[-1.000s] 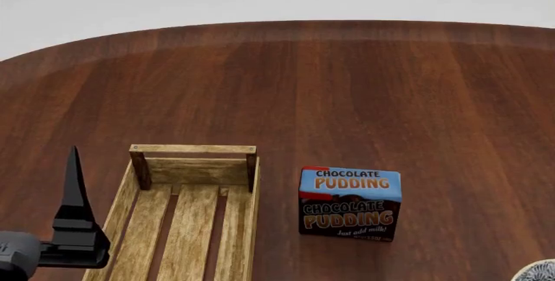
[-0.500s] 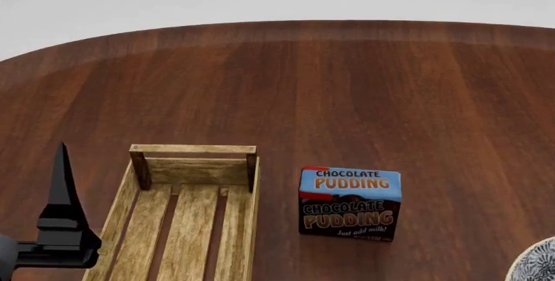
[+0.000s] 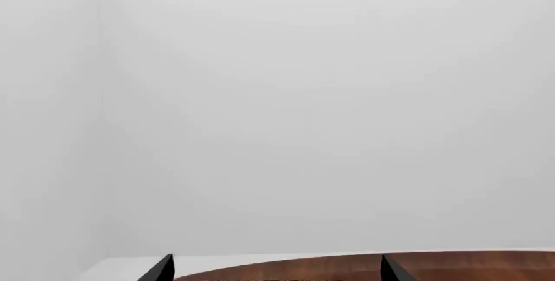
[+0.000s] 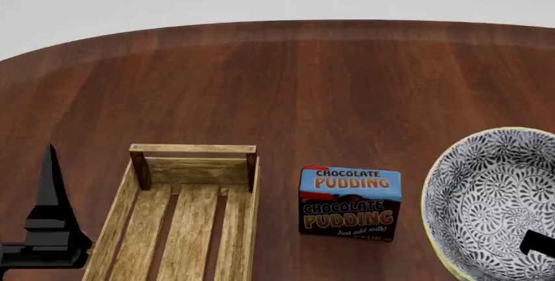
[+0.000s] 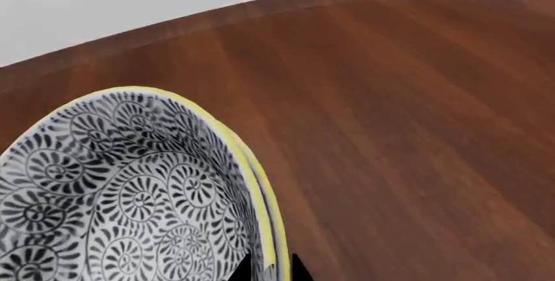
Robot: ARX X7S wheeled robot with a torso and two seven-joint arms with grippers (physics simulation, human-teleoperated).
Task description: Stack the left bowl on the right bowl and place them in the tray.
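Note:
The bowls [image 4: 490,196] are white with a black swirl pattern and yellow rims. They are stacked one inside the other, which shows in the right wrist view [image 5: 113,183] as two rims close together. My right gripper [image 5: 270,269] is shut on their rims, and only a dark bit of it shows in the head view [image 4: 537,245]. It holds them above the table at the right. The tray [image 4: 195,170] is a light-wood slatted crate at the lower left, with nothing in it. My left gripper [image 4: 48,203] is beside the tray's left side. Its fingers are wide apart and empty in the left wrist view [image 3: 275,272].
A blue-and-brown chocolate pudding box [image 4: 349,203] stands upright between the tray and the held bowls. The round dark-wood table [image 4: 303,86] extends far behind them, with a white floor beyond its edge.
The stacked bowls have come up and to the left into the head view from its lower right corner. My left gripper has drifted to the left, away from the tray.

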